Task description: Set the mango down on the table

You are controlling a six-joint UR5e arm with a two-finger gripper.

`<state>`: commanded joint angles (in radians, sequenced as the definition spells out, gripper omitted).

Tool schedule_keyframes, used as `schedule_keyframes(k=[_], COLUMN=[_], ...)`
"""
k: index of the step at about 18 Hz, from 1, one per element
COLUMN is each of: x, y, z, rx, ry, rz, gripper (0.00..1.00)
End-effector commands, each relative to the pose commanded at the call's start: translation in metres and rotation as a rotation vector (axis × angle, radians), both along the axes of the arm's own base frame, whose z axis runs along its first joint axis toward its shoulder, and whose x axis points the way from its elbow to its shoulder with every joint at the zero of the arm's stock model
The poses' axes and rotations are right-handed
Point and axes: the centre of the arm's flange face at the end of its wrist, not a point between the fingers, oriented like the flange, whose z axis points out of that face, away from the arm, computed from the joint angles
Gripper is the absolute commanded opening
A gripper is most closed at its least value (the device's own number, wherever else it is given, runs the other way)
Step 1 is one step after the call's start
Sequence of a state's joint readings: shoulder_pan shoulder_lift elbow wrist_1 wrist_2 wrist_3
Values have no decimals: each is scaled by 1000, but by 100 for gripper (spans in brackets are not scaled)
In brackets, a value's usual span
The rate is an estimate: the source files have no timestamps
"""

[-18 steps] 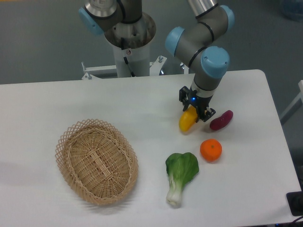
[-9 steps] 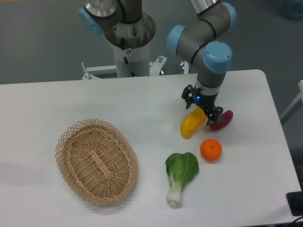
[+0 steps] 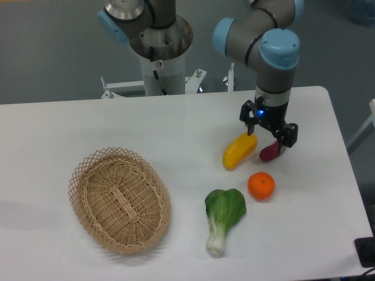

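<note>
I see the gripper (image 3: 269, 133) pointing straight down off a vertical wrist, jaws spread, gripping nothing. One mango (image 3: 239, 151) lies on the table (image 3: 176, 126), just left of the left finger (image 3: 252, 126). One purple tuber (image 3: 270, 152) under the right finger. Also one orange (image 3: 261, 185), one bok choy (image 3: 222, 216), one basket (image 3: 120, 199).

No readable text, labels, brand marks, numbers or signs anywhere in view: none on arm, table, basket or produce.
</note>
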<state>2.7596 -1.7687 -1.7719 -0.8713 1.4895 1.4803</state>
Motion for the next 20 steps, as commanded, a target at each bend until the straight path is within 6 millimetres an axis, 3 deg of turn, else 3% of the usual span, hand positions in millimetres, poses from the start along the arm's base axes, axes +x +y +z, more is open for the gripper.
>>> schedule_keyframes(k=[6, 10, 15, 20], x=[-24, -37, -52, -52], y=[1, -11, -38, -62], z=[64, 97, 109, 119], rx=[34, 5, 8, 4], ry=[81, 10, -25, -44], rz=[55, 78, 25, -14], gripper=[100, 100, 100, 100])
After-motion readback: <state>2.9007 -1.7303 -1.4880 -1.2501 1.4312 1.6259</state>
